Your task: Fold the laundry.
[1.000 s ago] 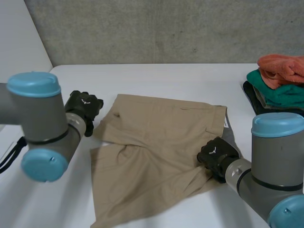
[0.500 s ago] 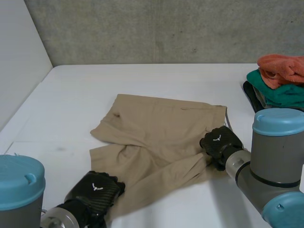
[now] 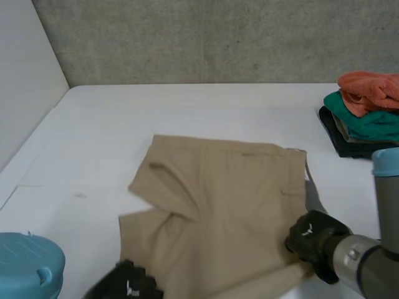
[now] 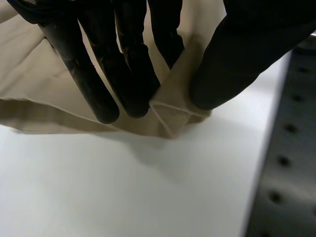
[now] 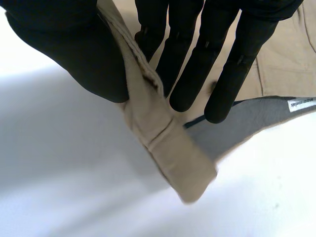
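We hold the tan shorts (image 3: 230, 193) along their near edge | left hand (image 4: 98, 74) and right hand (image 5: 182, 64) each pinch cloth | likely to fold it over.

Rear wall (image 3: 218, 37), 12 o'clock: bare grey concrete, mottled and unpainted. Side wall (image 3: 25, 93), 9 to 10 o'clock: smooth white panel, meeting the concrete in a straight corner. Table (image 3: 206, 103): white matt top, running back to both walls. A faint joint line (image 3: 62, 186) crosses the top at 8 o'clock; a small grey smudge (image 3: 79, 195) lies just beside it. In the left wrist view a dark perforated plate (image 4: 289, 148) adjoins the table's edge. Lighting is even and diffuse; shadows on the tabletop are soft.
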### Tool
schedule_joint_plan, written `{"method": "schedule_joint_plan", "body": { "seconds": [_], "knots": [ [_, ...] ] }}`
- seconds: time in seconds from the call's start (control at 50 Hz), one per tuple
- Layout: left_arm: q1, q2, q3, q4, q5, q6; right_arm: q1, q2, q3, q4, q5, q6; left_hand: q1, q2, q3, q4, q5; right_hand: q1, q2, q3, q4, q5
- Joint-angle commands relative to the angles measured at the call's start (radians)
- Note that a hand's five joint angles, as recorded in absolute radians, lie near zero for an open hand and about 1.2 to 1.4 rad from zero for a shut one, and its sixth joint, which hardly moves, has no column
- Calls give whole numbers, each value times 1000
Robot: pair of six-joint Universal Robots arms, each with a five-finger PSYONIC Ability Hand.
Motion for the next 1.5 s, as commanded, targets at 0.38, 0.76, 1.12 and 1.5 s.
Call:
{"method": "schedule_joint_plan", "body": {
  "seconds": [0.38, 0.76, 1.12, 1.5],
  "knots": [
    [132, -525, 645, 732, -97, 166, -46, 264, -297, -665, 18, 110, 251, 201, 209, 199, 223, 277, 215, 205, 198, 200],
    [93, -801, 1050, 755, -177, 163, -15, 578, -658, -776, 87, 255, -971, -1020, -1013, -1022, -999, -945, -1006, -1016, -1024, -1021],
    [77, -428, 575, 756, -168, -38, -207, 262, -178, -405, -135, 423, -971, -1020, -1013, -1022, -999, -823, -885, -894, -902, -899],
    [69, -433, 538, 756, -171, -49, -248, 331, -104, -697, -72, 401, -971, -1020, -1013, -1022, -999, 277, 215, 205, 198, 200]
  ]
}}
